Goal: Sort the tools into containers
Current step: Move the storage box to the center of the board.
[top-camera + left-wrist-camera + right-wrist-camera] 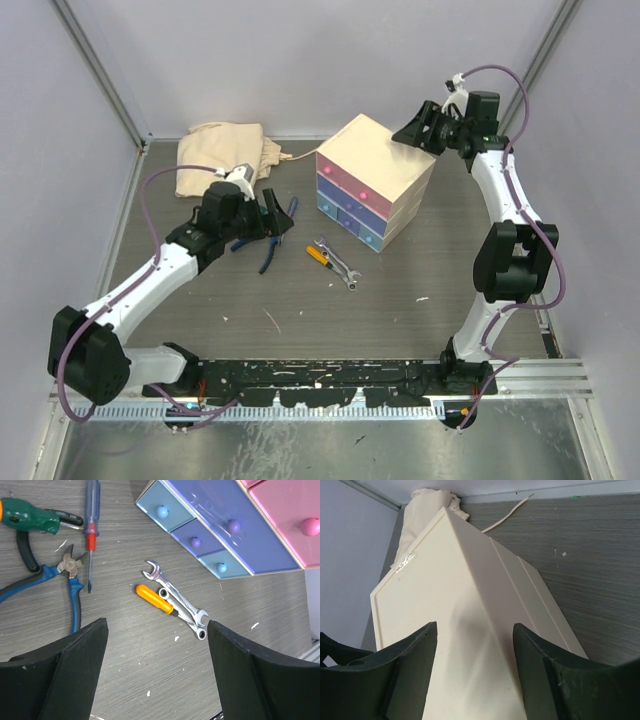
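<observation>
The cream chest stands at the back centre with its pink, blue and light-blue drawers all closed. In front of it lie an orange-handled screwdriver and two silver spanners. Further left lie blue-handled pliers, a green-handled screwdriver and a slim blue-and-red screwdriver. My left gripper hangs open above the table near the pliers, with nothing between its fingers. My right gripper is open over the chest's back right top corner, one finger on each side of the edge.
A beige cloth is bunched at the back left against the wall. A black curved handle lies beside the pliers. A thin white strip lies on the table behind the chest. Grey walls close in the left, back and right sides.
</observation>
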`<state>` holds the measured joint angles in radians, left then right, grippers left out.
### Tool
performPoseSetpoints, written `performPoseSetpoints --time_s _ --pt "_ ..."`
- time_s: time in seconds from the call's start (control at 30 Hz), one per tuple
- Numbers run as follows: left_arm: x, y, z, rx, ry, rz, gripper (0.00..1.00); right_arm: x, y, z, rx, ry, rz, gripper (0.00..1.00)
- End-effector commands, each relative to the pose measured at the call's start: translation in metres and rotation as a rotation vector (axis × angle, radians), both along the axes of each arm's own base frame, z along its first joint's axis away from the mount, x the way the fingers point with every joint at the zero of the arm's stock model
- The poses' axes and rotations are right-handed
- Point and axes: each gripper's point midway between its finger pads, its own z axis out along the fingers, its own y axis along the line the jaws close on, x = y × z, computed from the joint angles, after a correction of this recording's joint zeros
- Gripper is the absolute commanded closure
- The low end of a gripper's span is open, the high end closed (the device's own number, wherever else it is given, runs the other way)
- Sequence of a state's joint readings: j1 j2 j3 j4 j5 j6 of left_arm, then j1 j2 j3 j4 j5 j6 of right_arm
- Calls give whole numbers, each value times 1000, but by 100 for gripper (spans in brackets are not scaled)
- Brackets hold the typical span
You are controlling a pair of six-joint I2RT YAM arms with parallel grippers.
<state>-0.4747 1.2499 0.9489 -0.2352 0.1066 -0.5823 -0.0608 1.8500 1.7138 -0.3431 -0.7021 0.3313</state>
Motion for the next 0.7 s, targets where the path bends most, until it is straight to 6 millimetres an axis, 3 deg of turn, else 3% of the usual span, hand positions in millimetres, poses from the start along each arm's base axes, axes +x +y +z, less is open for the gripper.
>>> performPoseSetpoints --time_s 0.0,0.2,0.5,0.67 --pt "22 -22 31 -78 -117 -63 21 -19 10 14 -1 -15 36 34" --pt "38 -43 28 -128 -130 -104 25 -34 20 2 -29 24 30 37" --pt "59 -68 27 -204 -131 -122 31 -72 42 -1 -21 45 13 40" --pt "69 -86 28 -272 -165 -173 36 -84 44 -2 -15 32 12 40"
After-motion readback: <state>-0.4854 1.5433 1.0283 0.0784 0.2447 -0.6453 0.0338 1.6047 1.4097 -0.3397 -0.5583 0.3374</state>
